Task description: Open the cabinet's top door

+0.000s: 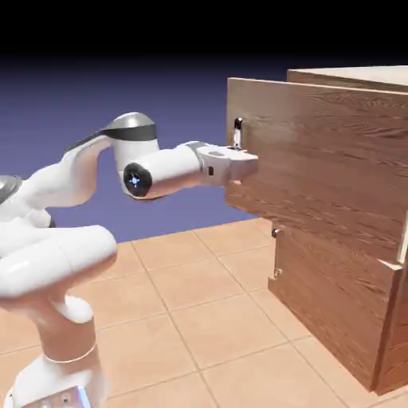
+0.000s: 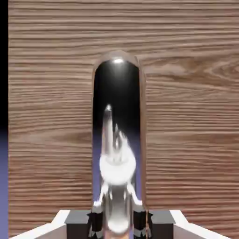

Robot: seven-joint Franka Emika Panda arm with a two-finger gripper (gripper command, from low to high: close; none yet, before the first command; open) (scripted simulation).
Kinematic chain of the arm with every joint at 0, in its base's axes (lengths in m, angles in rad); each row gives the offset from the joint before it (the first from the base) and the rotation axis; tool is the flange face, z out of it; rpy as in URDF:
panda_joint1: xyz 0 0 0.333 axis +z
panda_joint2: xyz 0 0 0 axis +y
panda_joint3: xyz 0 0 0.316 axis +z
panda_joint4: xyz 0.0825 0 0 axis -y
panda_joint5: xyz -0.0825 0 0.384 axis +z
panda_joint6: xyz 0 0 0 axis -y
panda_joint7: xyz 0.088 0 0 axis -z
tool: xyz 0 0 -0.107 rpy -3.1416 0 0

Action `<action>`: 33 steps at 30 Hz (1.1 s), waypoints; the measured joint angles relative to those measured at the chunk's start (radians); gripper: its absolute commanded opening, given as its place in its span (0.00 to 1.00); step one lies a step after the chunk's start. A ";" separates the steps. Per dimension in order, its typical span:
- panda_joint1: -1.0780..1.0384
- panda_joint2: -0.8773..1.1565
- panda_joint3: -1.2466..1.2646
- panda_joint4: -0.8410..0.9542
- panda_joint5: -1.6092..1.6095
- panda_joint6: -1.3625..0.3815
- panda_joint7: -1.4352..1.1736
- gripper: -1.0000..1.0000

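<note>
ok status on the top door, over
gripper shut on handle. top door already swung ajar from cabinet. nothing in the way.

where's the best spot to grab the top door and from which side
Grip the thin upright silver handle at the top door's free edge, coming straight at the panel's front. The bar stands off the wood, so the pincer fits a finger on each side of it, as it is now.

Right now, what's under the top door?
Under the top door sits the lower panel with its own small handle. The top door stands swung out a little, and it hides whatever is inside the cabinet.
</note>
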 measured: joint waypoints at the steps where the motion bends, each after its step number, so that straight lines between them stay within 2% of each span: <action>1: -0.009 0.006 -0.027 -0.016 -0.020 -0.043 -0.014 0.00; 11: -0.207 0.142 -0.297 -0.087 -0.267 -0.478 -0.174 0.00; 21: -0.496 0.458 -0.465 0.013 -0.630 -0.889 -0.458 0.00; 27: -0.621 0.676 -0.478 0.135 -0.864 -1.025 -0.666 0.00; 33: -0.691 0.893 -0.464 0.280 -1.083 -1.075 -0.852 0.00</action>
